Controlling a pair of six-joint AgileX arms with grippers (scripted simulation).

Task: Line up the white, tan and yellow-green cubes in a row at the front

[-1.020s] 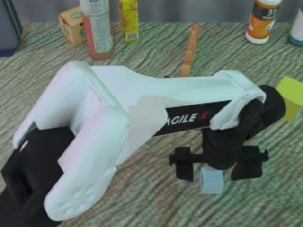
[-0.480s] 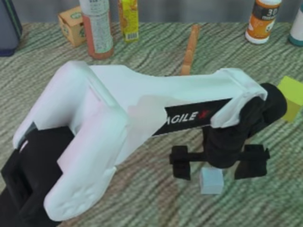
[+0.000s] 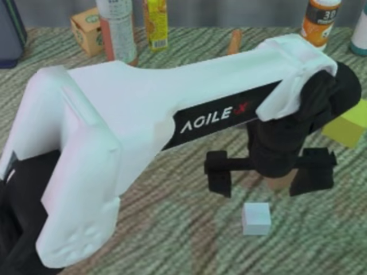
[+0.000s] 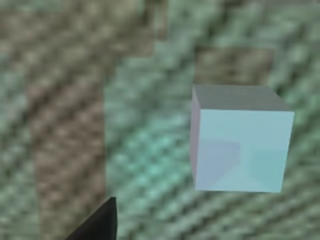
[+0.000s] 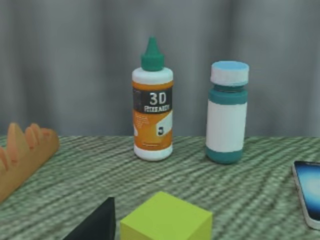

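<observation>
Over the green woven bench (image 3: pixel 172 240) our left gripper (image 3: pixel 269 177) hangs with jaws spread wide and empty, above and clear of the white cube (image 3: pixel 256 218) at the front, while the yellow-green cube (image 3: pixel 348 127) sits near the right edge

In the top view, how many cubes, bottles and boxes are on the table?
Cubes: 3 (white cube, yellow-green cube, tan cube partly hidden under left tool)
Bottles: 3 (pink bottle, orange bottle, teal bottle)
Boxes: 2 (tan box, yellow box)
Total: 8
</observation>
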